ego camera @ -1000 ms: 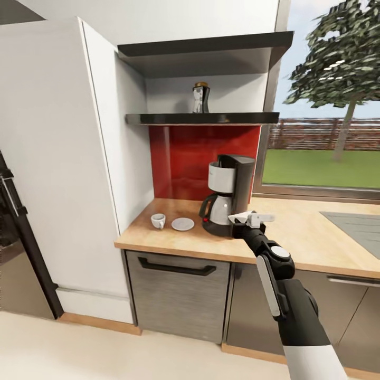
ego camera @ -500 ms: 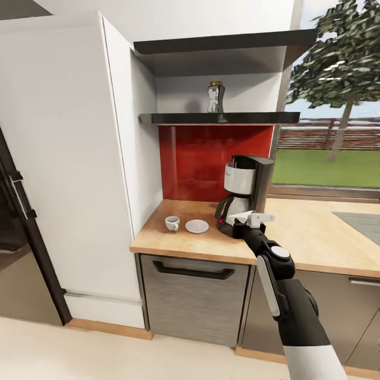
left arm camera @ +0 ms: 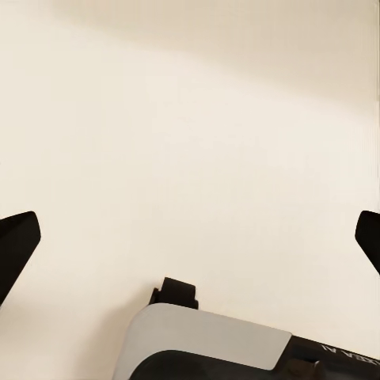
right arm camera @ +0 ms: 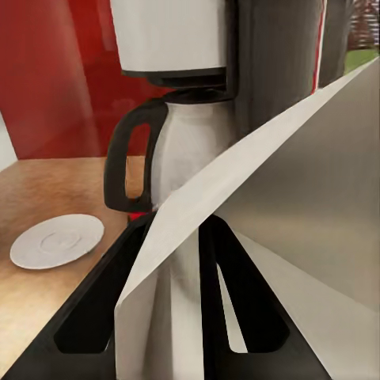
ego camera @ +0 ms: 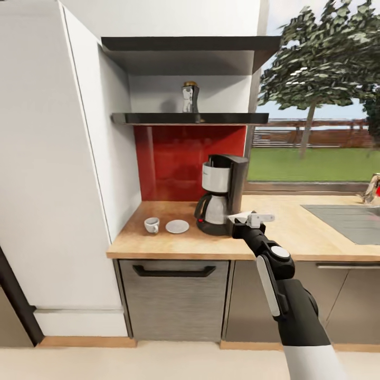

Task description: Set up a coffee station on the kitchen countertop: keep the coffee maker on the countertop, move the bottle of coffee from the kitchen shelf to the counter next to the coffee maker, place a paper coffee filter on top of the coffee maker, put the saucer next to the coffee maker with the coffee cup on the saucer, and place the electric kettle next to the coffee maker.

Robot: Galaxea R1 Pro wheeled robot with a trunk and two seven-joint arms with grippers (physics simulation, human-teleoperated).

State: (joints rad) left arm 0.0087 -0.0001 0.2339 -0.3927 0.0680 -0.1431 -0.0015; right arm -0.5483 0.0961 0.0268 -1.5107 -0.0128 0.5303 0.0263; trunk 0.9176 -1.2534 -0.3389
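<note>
At counter (ego camera: 316, 232): right end effector (ego camera: 248, 218) clamped on paper filter (ego camera: 238, 216), beside coffee maker (ego camera: 221, 194) at its 3 o'clock. View swung since 0.5 s ago; base repositioning, arm pose same. Left end effector (left arm camera: 190, 245) spread, empty. Filter placement pending.

Your head camera gets bright, even daylight from the wide window (ego camera: 316, 153); the glossy red backsplash (ego camera: 174, 163) carries soft glare, shade pools beneath the dark wall shelf (ego camera: 190, 119), and renders stay slightly soft.
</note>
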